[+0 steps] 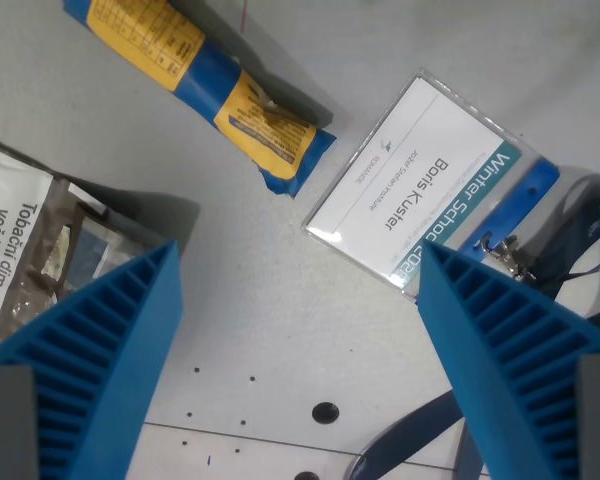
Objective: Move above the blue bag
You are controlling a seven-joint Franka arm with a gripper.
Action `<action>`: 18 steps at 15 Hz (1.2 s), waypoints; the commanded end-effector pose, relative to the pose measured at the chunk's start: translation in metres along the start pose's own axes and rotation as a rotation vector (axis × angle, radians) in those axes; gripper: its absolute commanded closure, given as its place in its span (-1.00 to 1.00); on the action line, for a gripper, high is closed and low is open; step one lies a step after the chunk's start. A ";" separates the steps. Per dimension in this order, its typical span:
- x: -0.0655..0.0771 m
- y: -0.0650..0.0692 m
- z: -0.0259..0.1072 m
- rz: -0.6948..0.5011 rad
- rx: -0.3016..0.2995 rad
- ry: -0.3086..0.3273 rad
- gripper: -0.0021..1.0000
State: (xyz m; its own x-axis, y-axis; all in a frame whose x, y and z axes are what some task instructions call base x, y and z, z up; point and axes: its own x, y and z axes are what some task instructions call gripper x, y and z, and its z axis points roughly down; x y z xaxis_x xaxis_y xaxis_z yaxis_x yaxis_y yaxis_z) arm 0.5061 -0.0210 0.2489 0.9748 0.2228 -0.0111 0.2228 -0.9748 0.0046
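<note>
The gripper [300, 270] is being held with its two blue ribbed fingers [100, 350] spread wide apart, nothing between them but bare grey table [280, 330]. The blue bag [205, 85], a long blue and yellow packet, is lying slantwise at the top of the wrist view, running from the upper left corner down to its crimped end near the top centre. It is being seen well apart from the point midway between the fingertips, so the hover is judged not yet reached.

To do the step well, the arm is best being carried toward the top of the wrist view and a little toward the wrist view's left, until the middle of the packet is being framed between the two fingers. Height is better being kept as it is, since only a position above is asked for and no contact is needed. A turn of the wrist could be considered so that the fingers are set across the packet's narrow width, though that is not strictly being called for.

Two neighbours are being watched: a name badge [415, 185] in a clear sleeve with a blue lanyard [580, 240] lying just beside the bag's lower end, and what is probably a tobacco pouch [40, 250] at the wrist view's left, partly hidden by a finger. Neither should be mistaken for the target
</note>
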 end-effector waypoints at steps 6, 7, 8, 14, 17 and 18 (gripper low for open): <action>0.006 -0.004 0.007 -0.164 -0.005 0.022 -1.00; 0.007 -0.005 0.008 -0.185 -0.005 0.024 -1.00; 0.008 -0.006 0.010 -0.211 -0.006 0.028 -1.00; 0.017 -0.014 0.021 -0.369 -0.006 0.031 -1.00; 0.022 -0.020 0.028 -0.454 -0.005 0.031 -1.00; 0.024 -0.021 0.030 -0.484 -0.005 0.032 -1.00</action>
State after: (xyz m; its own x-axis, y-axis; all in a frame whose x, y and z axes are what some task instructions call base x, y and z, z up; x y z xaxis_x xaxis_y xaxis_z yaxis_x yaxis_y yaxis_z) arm 0.5179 0.0038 0.2190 0.8864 0.4629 0.0010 0.4629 -0.8864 0.0102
